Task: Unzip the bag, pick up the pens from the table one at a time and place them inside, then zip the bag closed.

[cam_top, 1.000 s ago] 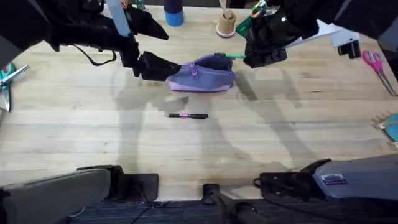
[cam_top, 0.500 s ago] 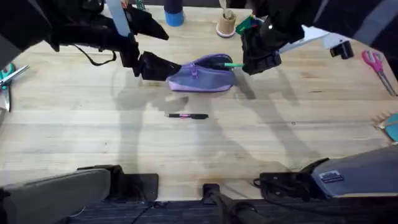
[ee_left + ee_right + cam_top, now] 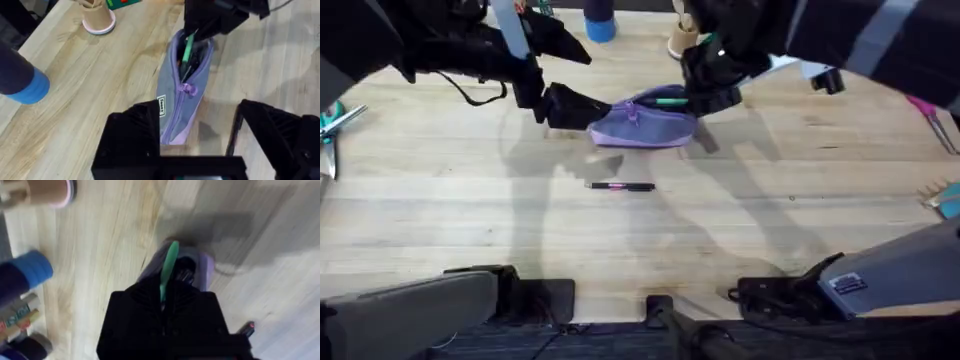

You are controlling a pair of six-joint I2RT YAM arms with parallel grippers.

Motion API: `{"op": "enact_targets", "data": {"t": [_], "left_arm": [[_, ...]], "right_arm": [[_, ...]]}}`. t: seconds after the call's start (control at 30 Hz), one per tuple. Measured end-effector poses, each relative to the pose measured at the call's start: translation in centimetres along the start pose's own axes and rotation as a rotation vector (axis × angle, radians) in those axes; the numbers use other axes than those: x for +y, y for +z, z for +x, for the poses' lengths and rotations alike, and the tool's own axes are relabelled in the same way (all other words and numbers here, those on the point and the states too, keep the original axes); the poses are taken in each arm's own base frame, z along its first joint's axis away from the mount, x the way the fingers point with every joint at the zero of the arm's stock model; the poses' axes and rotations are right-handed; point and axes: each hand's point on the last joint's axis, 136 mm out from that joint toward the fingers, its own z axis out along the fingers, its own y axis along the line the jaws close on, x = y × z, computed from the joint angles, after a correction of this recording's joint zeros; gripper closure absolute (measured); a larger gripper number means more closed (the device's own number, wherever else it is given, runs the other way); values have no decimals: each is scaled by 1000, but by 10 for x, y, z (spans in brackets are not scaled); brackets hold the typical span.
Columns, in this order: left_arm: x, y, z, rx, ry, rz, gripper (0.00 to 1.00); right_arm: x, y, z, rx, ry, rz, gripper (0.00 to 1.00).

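Only one tool is at the bag (image 3: 645,122). The right tool (image 3: 705,92) is pinched on the light green pen (image 3: 670,101), its fingers pressed against the pen's rear, and the pen's free end reaches into the bag's open slit; in the right wrist view the pen (image 3: 169,270) runs straight out from between the black fingers toward the dark opening. That arm reaches in from the right, crossing high over the tabletop (image 3: 770,220), its wrist bent down toward the bag's right end. The left tool (image 3: 570,106) hovers open above the bag's left end, its fingers (image 3: 132,135) clear of the lavender fabric beside a small white label. The left arm stretches in from the far left, high and tilted downward. The bag lies on the tabletop's far middle, zipper partly open. The black pen (image 3: 620,186) with its pink band lies nearer on the tabletop, apart from the bag.
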Motion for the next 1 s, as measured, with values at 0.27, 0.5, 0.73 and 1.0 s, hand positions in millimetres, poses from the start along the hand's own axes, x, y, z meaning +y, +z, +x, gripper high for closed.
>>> {"op": "enact_targets", "data": {"t": [0.27, 0.5, 0.73, 1.0], "left_arm": [[0, 0, 0, 0, 0, 0, 8], [0, 0, 0, 0, 0, 0, 7], [0, 0, 0, 0, 0, 0, 7], [0, 0, 0, 0, 0, 0, 6]], "right_arm": [[7, 12, 27, 25, -46, -29, 969], [9, 12, 45, 52, -75, -45, 969], [8, 13, 46, 56, -78, -43, 969], [8, 13, 47, 62, -78, -43, 665]]}}
